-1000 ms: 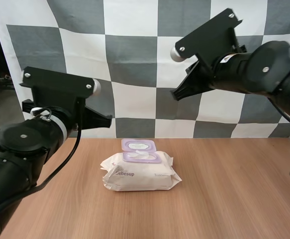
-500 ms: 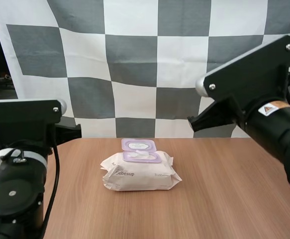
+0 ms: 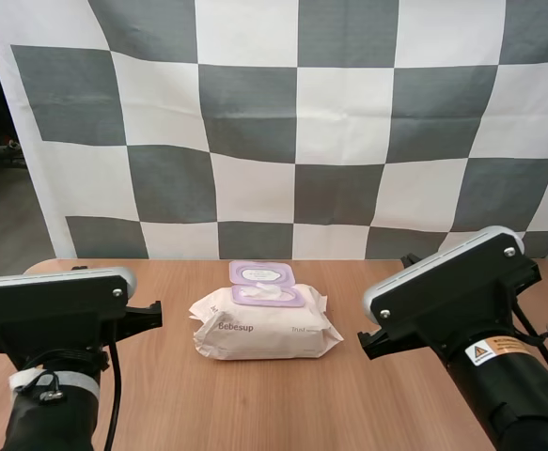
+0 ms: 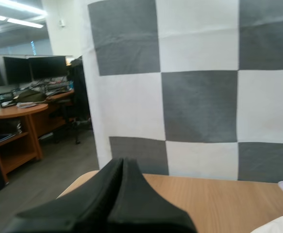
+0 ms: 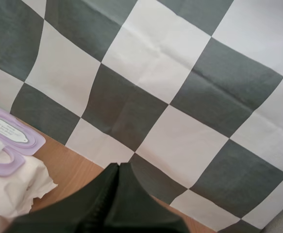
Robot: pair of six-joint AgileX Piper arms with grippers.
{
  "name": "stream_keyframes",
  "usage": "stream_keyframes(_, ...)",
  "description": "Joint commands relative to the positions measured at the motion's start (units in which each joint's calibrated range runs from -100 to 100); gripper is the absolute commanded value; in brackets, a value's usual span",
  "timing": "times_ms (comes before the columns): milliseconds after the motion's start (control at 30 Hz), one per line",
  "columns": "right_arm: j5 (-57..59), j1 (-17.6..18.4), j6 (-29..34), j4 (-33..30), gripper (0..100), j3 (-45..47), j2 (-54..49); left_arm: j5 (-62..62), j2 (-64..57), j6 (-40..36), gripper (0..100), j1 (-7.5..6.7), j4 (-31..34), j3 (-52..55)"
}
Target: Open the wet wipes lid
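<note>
Table (image 3: 283, 404): bare wood, carrying the pack (image 3: 266, 324) near its middle.
Left arm (image 3: 53, 310): low at the near edge, left of the pack and apart from it, touching nothing.
Left gripper (image 4: 123, 165): fingers pressed together into one dark wedge, nothing between them. It points over the table's left corner, with a corner of the pack off to one side and clear of the tips.
Pack: soft and white, lying flat with its printed face toward the near edge, between the two arms and closer to the back of the table.
Lid (image 3: 262, 273): lilac flap, swung up and back on its hinge, lying behind the lilac frame of the opening.
Wipe (image 3: 266, 292): a white tuft shows in the uncovered opening.
Right gripper (image 5: 118, 167): fingers closed on each other as one wedge, holding nothing. The pack and its raised lid lie off to one side, well apart from the tips.
Right arm (image 3: 452, 291): low at the near edge, right of the pack and apart from it.
Done: the lid is open, so the task's single step looks complete.
To do: nothing on the pack, as far as I can judge, and neither gripper is placed for another move on it.
</note>
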Motion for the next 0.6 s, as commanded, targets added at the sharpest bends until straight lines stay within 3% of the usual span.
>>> stream_keyframes(0,0.1,0.0,0.5,-0.1,0,2.4,0.0,5.0,-1.8,0.1,0,-0.13,-0.7,0.0)
stream_keyframes(167,-3.6,0.0,0.5,1.6,0,8.4,0.0,12.2,-4.7,1.5,0,-1.26,-4.1,0.0)
stream_keyframes(267,-15.7,-0.3,0.6,2.2,0,11.6,0.0,12.8,-5.2,1.5,0,-1.34,-5.0,0.0)
stream_keyframes(367,-15.4,-0.5,0.2,2.3,0,11.6,-0.1,10.2,-5.2,1.5,0,-1.26,-5.0,0.0)
stream_keyframes(567,-15.8,-0.5,-12.1,-5.0,0,11.6,-0.1,9.3,-5.2,0.4,0,-1.26,-5.1,0.0)
